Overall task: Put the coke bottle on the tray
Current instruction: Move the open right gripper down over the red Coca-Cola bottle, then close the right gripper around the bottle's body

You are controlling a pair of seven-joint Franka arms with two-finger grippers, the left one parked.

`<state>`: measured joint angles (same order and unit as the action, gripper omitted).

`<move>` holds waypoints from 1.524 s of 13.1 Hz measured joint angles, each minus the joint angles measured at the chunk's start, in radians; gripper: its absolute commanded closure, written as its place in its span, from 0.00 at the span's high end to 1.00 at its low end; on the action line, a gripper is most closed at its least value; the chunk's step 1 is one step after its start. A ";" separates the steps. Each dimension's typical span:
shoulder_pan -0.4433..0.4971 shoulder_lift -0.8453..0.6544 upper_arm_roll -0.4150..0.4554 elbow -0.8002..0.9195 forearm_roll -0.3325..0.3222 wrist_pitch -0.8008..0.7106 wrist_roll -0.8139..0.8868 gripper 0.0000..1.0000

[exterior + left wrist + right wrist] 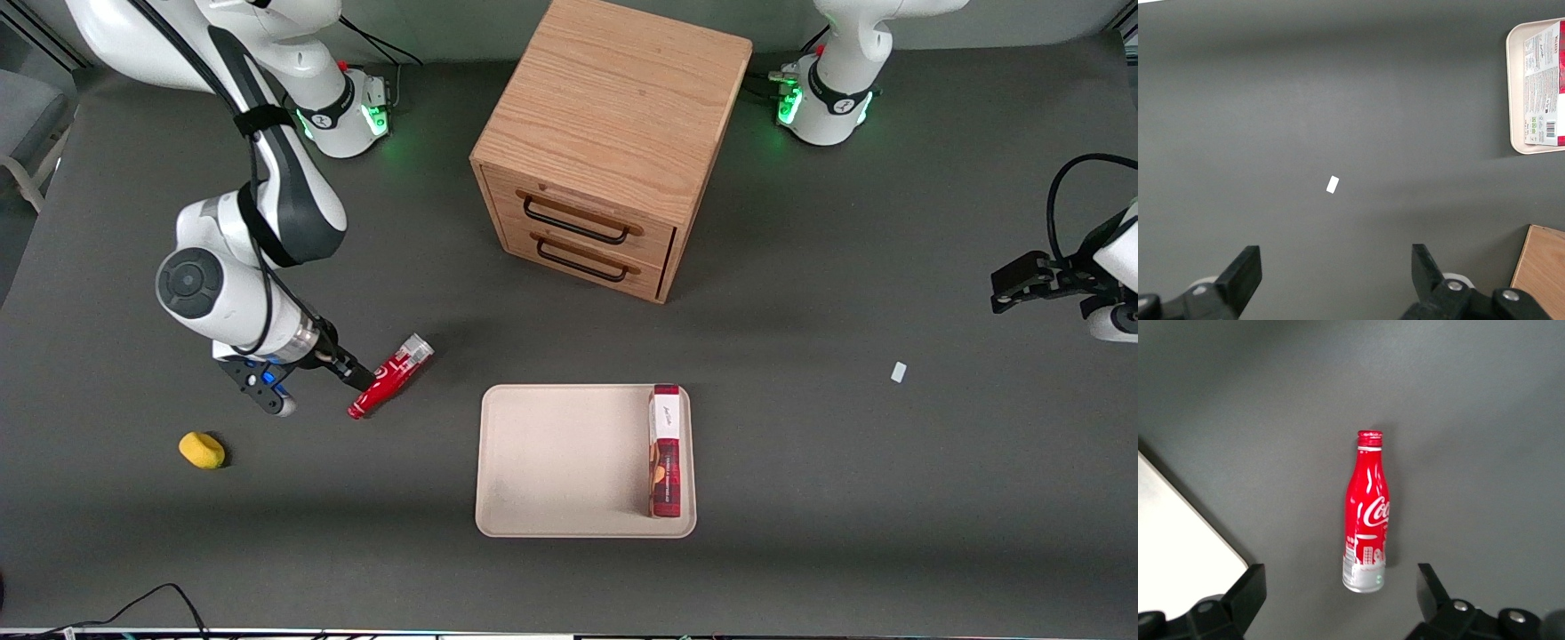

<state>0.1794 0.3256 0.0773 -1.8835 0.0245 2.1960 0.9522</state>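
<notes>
From the front, we see the coke bottle (390, 375) lying on its side on the dark table (800, 551), not yet on the tray (560, 462); it rests toward the working arm's end, apart from the tray's rim. The gripper (356, 378) hovers well above the bottle, though from here it may seem to touch it. So we judge the task barely started: grasping, lifting, carrying and setting down all remain. We count one bottle, one tray, one red-and-white box (665, 450) standing on the tray along one edge, one wooden cabinet (605, 142) with two drawers, one yellow lump (202, 450) and one small white scrap (899, 372).

From the parked arm's wrist, we see one corner of the tray (1515, 100) with the box (1541, 87) on it, and the same white scrap (1332, 184); no bottle shows here.

From the working wrist, we see the one bottle (1367, 513) lying flat on the table, and the gripper (1338, 593) has its fingers (1245, 593) spread wide, grasping nothing, with the bottle's silver base below them. One tray corner (1185, 540) shows nearby, clear of the bottle.
</notes>
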 measured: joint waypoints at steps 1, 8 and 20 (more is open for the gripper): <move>0.000 0.013 0.000 -0.024 0.000 0.048 0.012 1.00; 0.000 0.158 0.000 -0.129 0.000 0.304 0.095 1.00; 0.000 0.207 0.004 -0.143 0.000 0.374 0.114 0.00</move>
<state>0.1792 0.5322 0.0816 -2.0260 0.0241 2.5701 1.0661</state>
